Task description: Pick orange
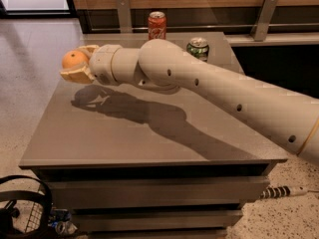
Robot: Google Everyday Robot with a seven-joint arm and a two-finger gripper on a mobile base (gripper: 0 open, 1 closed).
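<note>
Tool [76,64] clamped on orange [75,59], fingers [74,75] on the far and near sides of the fruit. Orange held off the table [124,143], over its left edge, shadow [97,98] on the top just below. Arm [209,83] reaches in from the right across the table. Red cola can [157,25] upright at far edge, green can [199,48] near it to the right, partly behind arm. Both cans well apart from orange.
</note>
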